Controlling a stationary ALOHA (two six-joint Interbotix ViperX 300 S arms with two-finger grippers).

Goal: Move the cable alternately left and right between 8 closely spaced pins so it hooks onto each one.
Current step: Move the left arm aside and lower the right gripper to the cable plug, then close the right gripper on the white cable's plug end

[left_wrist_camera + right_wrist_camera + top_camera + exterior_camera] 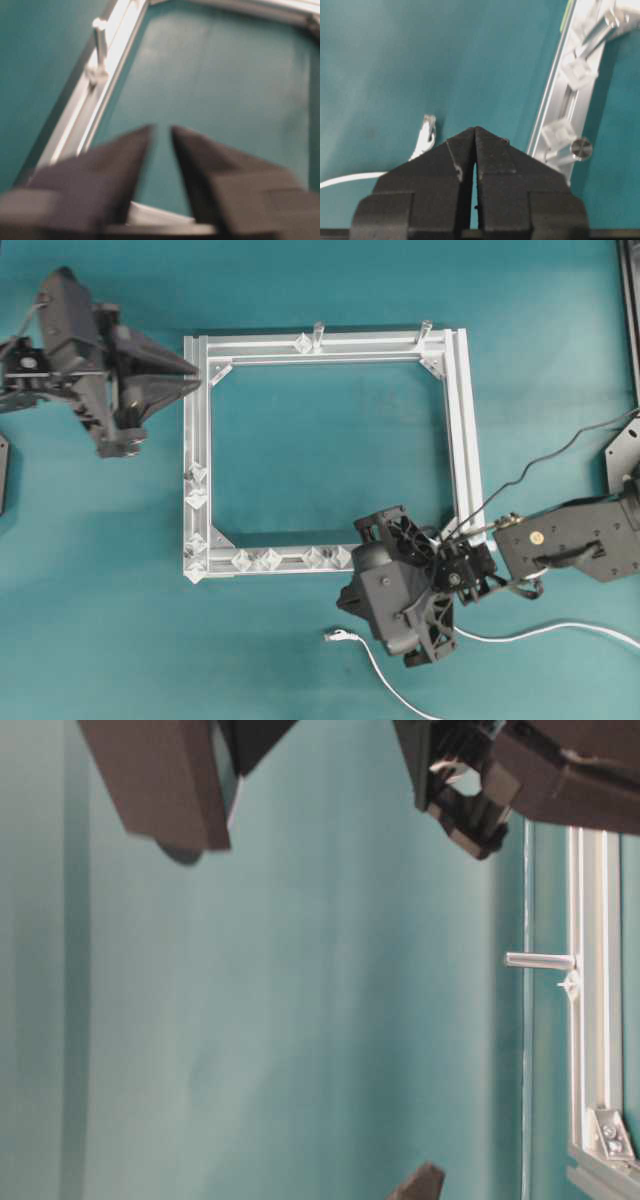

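1. Right gripper (pixel 352 606) hangs just beyond the lower right corner of the frame (pixel 466 440), fingers pressed together on nothing; the right wrist view shows the two black tips touching, with bare table under them.

2. Left gripper (pixel 198 378) sits off the frame's upper left corner, well apart from the cable. The overhead view shows its tips close together, while the left wrist view shows a narrow gap between them, so it is part-way open. It holds nothing.

3. The cable (pixel 520 632) lies loose on the table (pixel 320 280) below the frame, its plug (pixel 340 636) just beside the right gripper. No part of it touches any pin, so the threading looks unstarted.

4. Risk: a shut gripper coming down on the plug would push it away instead of catching it. The fingers need to part first.

5. Risk: grabbing the cord far from the plug would leave a floppy tail, which could miss the pins (pixel 255 560) on the lower rail.

6. Risk: the pins sit in tight pairs, so a cord led too high or too slack could skip one or slip off the last.

7. Risk: the right arm's own black wire (pixel 560 452) crosses near the frame's right rail and might snag.
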